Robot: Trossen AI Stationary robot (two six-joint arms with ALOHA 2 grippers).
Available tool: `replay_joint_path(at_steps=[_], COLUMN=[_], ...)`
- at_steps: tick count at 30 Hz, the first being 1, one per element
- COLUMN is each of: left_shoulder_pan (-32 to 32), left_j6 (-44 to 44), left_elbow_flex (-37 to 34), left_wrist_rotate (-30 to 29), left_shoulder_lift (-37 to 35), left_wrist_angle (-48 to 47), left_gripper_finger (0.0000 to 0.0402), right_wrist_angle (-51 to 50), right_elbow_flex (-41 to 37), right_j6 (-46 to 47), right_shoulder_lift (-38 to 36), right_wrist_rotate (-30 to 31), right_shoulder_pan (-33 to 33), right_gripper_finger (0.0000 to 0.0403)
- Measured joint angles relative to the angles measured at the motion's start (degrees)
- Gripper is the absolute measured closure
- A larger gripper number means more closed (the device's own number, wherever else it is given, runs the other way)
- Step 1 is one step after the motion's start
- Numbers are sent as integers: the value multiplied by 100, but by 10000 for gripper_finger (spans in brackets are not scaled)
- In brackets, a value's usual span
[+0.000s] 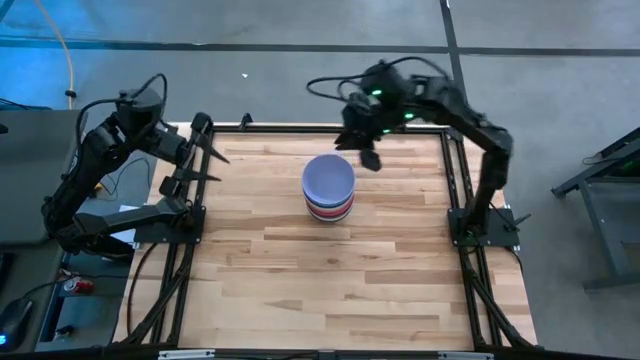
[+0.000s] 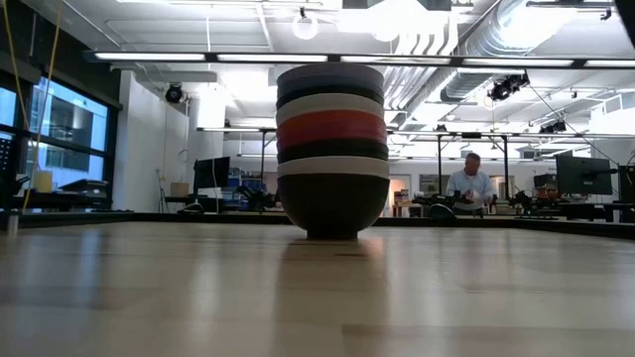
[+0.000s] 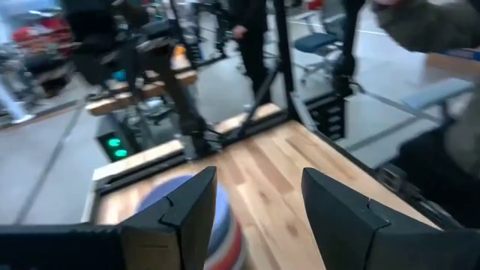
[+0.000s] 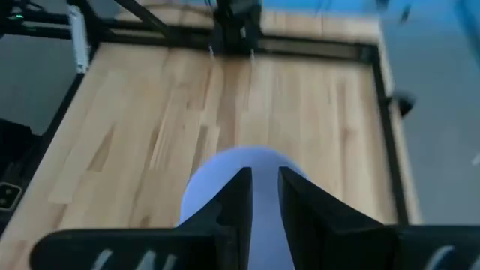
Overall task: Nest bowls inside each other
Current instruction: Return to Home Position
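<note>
A stack of nested bowls (image 1: 328, 190) stands on the far middle of the table, resting on the base of its bottom black bowl (image 2: 332, 203). A lavender bowl (image 1: 328, 176) sits on top. In the low view the rims below it read black, white, red, black and white. My right gripper (image 1: 366, 152) hovers just beyond the stack's far right side. It is open by a narrow gap and holds nothing. In the right wrist view the lavender bowl (image 4: 217, 176) shows past my right gripper (image 4: 264, 184). My left gripper (image 1: 210, 165) waits partly open at the table's left edge.
The black frame rails (image 1: 300, 128) run along the table's edges. Bare wooden tabletop (image 1: 330, 280) lies all around the stack. A person (image 2: 470, 183) sits at a desk far off in the room behind, and someone's sleeve (image 3: 427, 22) shows beyond the table's edge.
</note>
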Motion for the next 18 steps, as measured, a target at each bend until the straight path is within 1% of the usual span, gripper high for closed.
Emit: replay_joint_path(at_steps=[6, 11, 14, 15, 16, 18], left_shoulder_pan=[2, 2, 1, 0, 0, 0], left_j6=[-921, -1559, -1755, -1780, -1812, -1936], left_elbow_flex=[0, 0, 0, 0, 0, 0], left_wrist_rotate=[-586, -831, -1019, -1233, -1570, -2527], left_shoulder_lift=[4, 0, -3, -14, -30, -42], left_wrist_angle=[1168, 2173, 2561, 2605, 2622, 2638], left_gripper_finger=[218, 218, 218, 218, 218, 218], right_wrist_angle=[9, -32, -147, -222, -303, -421], right_elbow_flex=[0, 0, 0, 0, -2, -70], right_j6=[-351, -518, -617, -616, -618, -614], right_shoulder_lift=[-791, -1397, -1715, -1830, -1942, -2156], right_wrist_rotate=[-9, -18, -18, -18, -18, -19], right_shoulder_pan=[-5, -5, -5, -5, -5, -5], right_gripper_finger=[343, 343, 343, 343, 343, 343])
